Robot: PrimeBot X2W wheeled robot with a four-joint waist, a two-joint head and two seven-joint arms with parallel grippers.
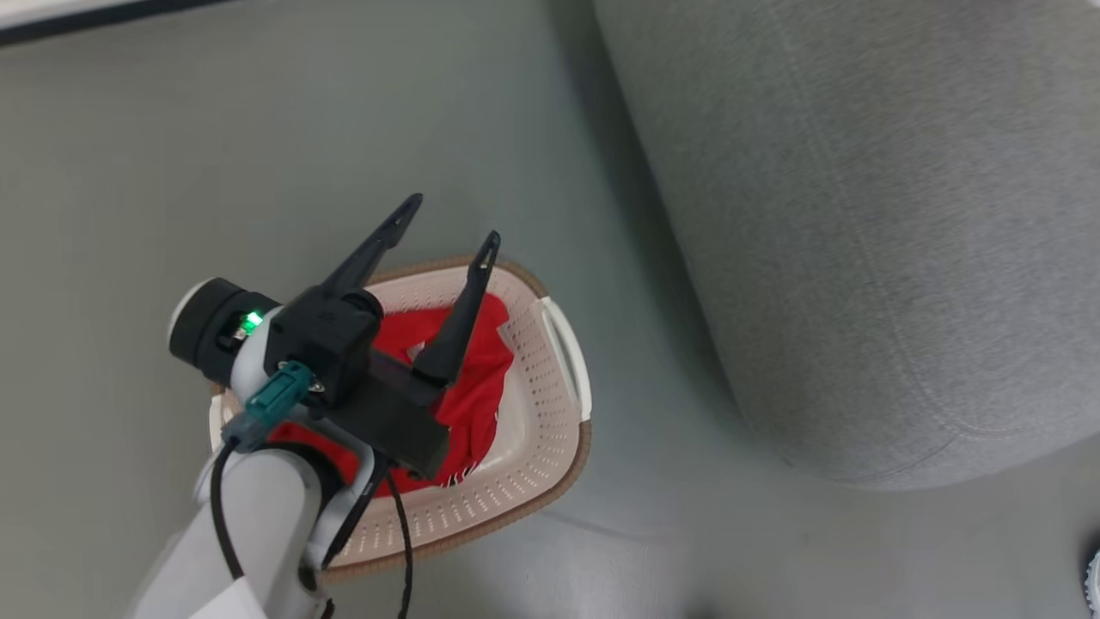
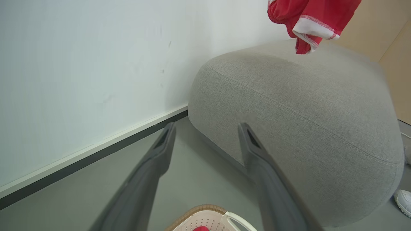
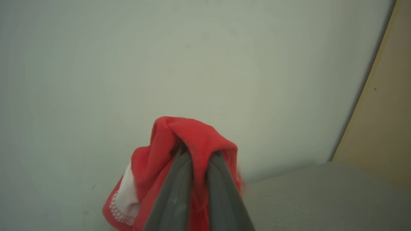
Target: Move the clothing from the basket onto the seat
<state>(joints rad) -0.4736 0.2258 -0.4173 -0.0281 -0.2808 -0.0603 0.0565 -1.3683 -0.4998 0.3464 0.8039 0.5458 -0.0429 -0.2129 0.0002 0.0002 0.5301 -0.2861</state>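
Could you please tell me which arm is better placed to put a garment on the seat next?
The right. The right gripper is shut on a red garment held up by the grey seat, while the left gripper is open and empty over the basket.

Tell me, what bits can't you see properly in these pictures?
- Head view: the open left gripper and its arm cover much of the bright red fabric clothing in the cream-white perforated plastic basket; the piece count is unclear.
- Left wrist view: the top edge cuts off the hanging red garment; the right edge cuts a white shoe.
- Right wrist view: that garment buries the fingertips of the shut right gripper.
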